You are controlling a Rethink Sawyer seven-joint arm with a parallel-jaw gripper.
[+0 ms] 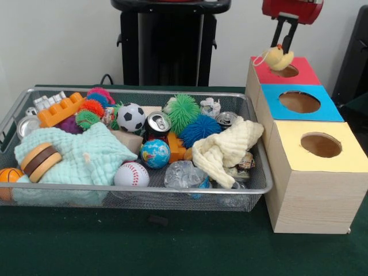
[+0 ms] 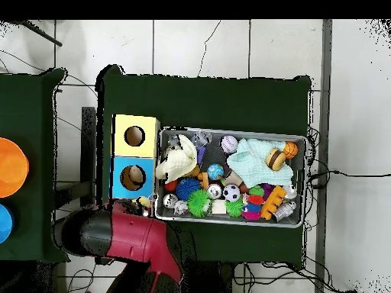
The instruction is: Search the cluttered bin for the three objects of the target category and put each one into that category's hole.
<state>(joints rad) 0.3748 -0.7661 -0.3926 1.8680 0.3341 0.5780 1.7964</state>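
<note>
My gripper hangs at the top right, shut on a small yellow duck toy. The duck dangles just above the round hole in the red box top. In the overhead view the red arm covers the red box, and the duck peeks out beside it. The wire bin holds a soccer ball, a globe ball, a baseball, spiky balls in green and blue, and three cans.
The wooden box row stands right of the bin, with a blue-topped hole and a yellow-topped hole. A cream cloth drapes over the bin's right rim. A mint cloth, an orange block and a basketball fill the left.
</note>
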